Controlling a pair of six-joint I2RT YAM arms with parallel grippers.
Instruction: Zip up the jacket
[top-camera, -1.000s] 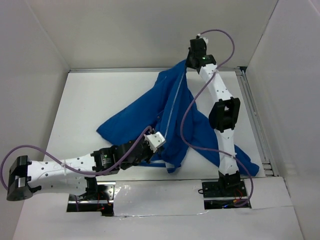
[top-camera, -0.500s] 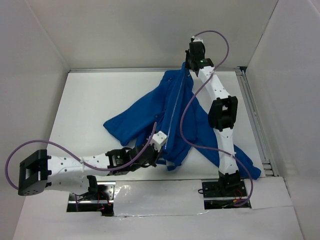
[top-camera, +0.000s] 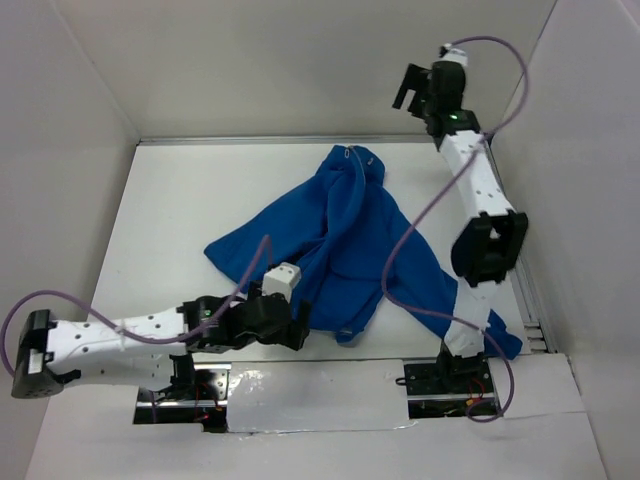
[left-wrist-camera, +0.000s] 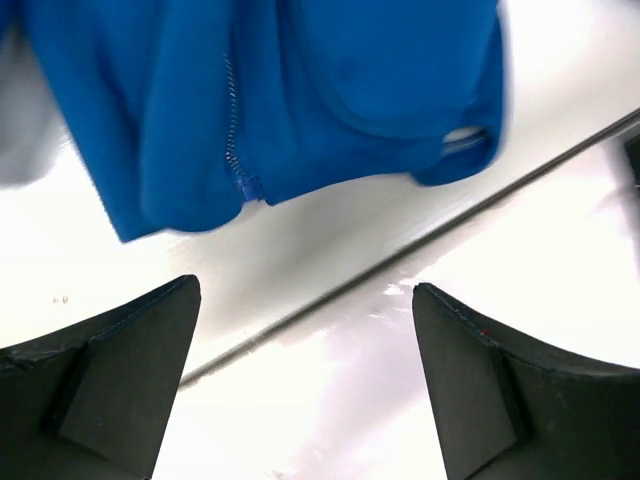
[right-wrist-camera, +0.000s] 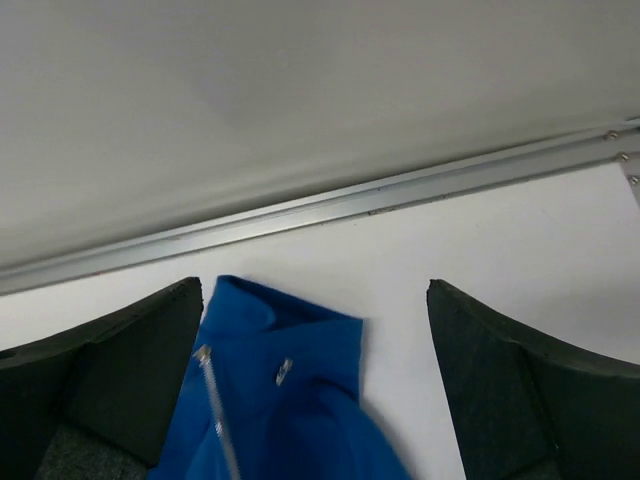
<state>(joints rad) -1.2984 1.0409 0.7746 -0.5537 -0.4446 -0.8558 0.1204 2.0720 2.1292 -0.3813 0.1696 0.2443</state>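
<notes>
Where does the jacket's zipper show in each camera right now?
Top external: zipper top end at the collar, far centre; its lower run is hard to trace.
Left wrist: zipper upper left, ending at the hem.
Right wrist: zipper bottom left, running down from the collar.
Shared landmark: the blue jacket on the white table.

Jacket (top-camera: 340, 240), blue: 1, with zipper (left-wrist-camera: 232, 140): 1.
Robot arms: 2, namely left arm (top-camera: 130, 335) and right arm (top-camera: 478, 190).
Grippers: 2, namely left gripper (left-wrist-camera: 305, 290) and right gripper (right-wrist-camera: 315, 285), two fingers each.
Purple cables: 2, namely left cable (top-camera: 50, 294) and right cable (top-camera: 386, 275).
Table (top-camera: 180, 200): 1.
</notes>
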